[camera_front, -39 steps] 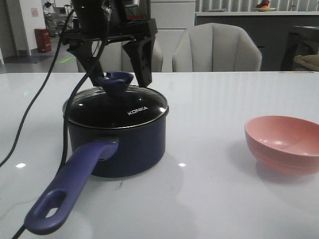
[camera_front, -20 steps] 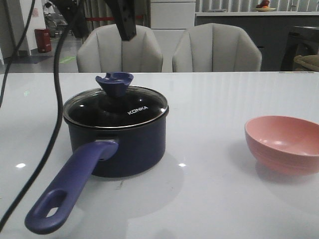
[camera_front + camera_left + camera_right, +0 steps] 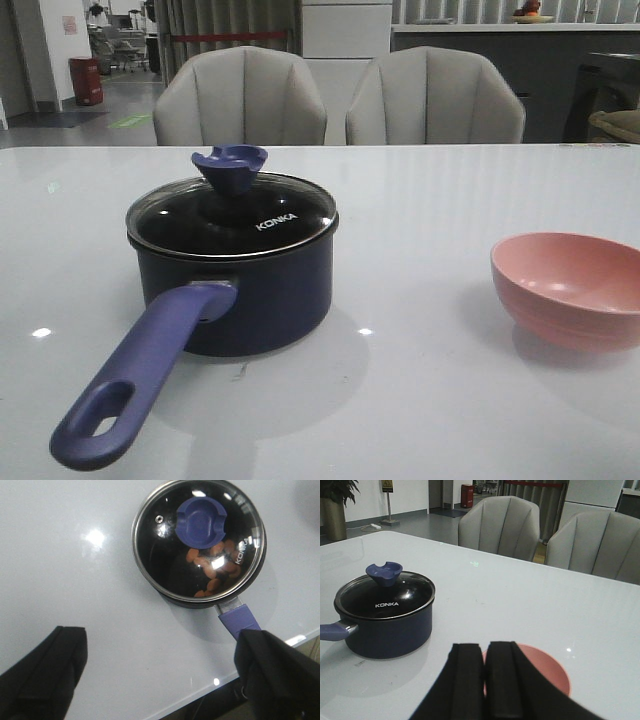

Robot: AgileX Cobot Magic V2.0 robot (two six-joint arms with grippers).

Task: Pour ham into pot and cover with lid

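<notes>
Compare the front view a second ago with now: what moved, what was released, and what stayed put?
The left gripper, which stood open around the lid's knob a second ago, rose away and has left the front view; the wrist view now shows it open, high above the table. It carried nothing away. The lid stays seated on the pot, ham visible beneath the glass. The pink bowl has not moved.

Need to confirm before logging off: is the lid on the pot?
On. The lid sits level on the pot rim, ham visible beneath the glass.
</notes>
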